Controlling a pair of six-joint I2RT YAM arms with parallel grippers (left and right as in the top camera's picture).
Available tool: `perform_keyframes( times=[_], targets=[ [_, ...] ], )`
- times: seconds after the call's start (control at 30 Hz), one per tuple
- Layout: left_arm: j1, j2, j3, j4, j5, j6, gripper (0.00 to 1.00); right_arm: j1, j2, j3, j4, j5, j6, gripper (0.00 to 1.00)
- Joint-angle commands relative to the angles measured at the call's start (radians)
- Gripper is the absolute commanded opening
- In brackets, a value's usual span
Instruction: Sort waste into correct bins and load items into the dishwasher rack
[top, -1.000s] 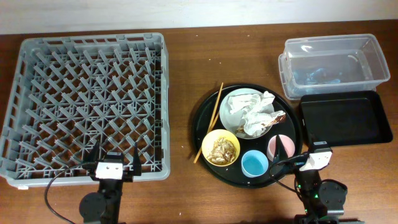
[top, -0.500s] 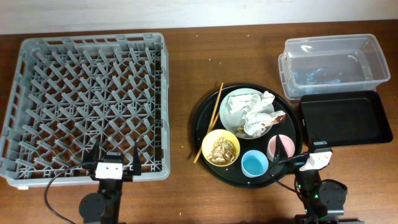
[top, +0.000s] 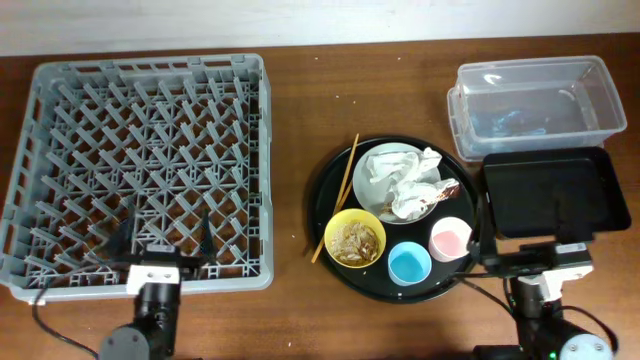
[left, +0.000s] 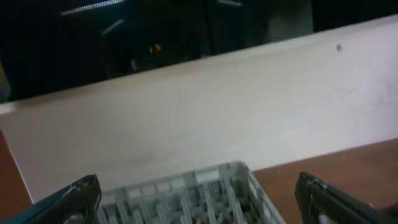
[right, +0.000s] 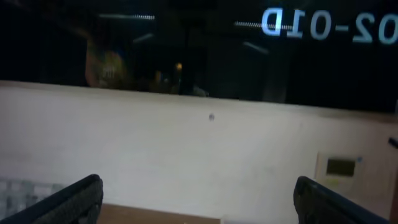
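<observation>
The crumpled white paper napkins (top: 412, 180) lie ahead-left of the open, empty fingers of the right gripper (top: 537, 252), nearer than the open left gripper (top: 163, 238).

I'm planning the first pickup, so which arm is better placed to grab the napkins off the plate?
Right, probably. The right tool is open beside the round tray holding the napkins, with the clear tub and black bin just ahead. The left tool sits at the rack's near edge, farther off.
</observation>
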Motion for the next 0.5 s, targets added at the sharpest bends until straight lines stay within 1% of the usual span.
perform_keyframes(
  times=[0.0,0.03,0.07,0.17,0.27,0.3,0.33,0.37,0.4,0.43,0.47],
  targets=[
    [-0.004,0.193,0.201,-0.015,0.016,-0.011,0.99,0.003,0.160,0.153,-0.030,0.000,-0.021,0.98],
    [-0.004,0.278,0.286,-0.063,0.031,-0.011,0.99,0.004,0.253,0.244,-0.092,-0.031,-0.020,0.98],
    [-0.004,0.394,0.399,-0.144,0.042,-0.011,0.99,0.004,0.344,0.353,-0.186,-0.053,-0.013,0.98],
    [-0.004,0.611,0.631,-0.338,0.056,-0.011,0.99,0.005,0.570,0.629,-0.477,-0.067,-0.013,0.98],
    [-0.005,0.927,1.001,-0.647,0.066,-0.011,0.99,0.005,0.843,0.954,-0.805,-0.126,-0.013,0.98],
    [-0.005,0.990,1.080,-0.721,0.067,-0.011,0.99,0.005,0.893,1.012,-0.870,-0.139,-0.013,0.98],
    [-0.005,1.070,1.181,-0.820,0.066,-0.011,0.99,0.005,0.996,1.127,-1.004,-0.153,-0.013,0.98],
    [-0.005,1.173,1.313,-0.956,0.066,-0.011,0.99,0.005,1.086,1.225,-1.122,-0.153,-0.013,0.98],
    [-0.005,1.234,1.392,-1.036,0.066,-0.005,0.99,0.006,1.164,1.312,-1.225,-0.164,-0.013,0.98],
    [-0.005,1.321,1.506,-1.172,0.063,0.004,0.99,0.016,1.247,1.401,-1.334,-0.179,-0.013,0.98],
    [-0.005,1.383,1.577,-1.259,0.062,0.004,0.99,0.034,1.312,1.460,-1.409,-0.179,-0.013,0.98]
  ],
)
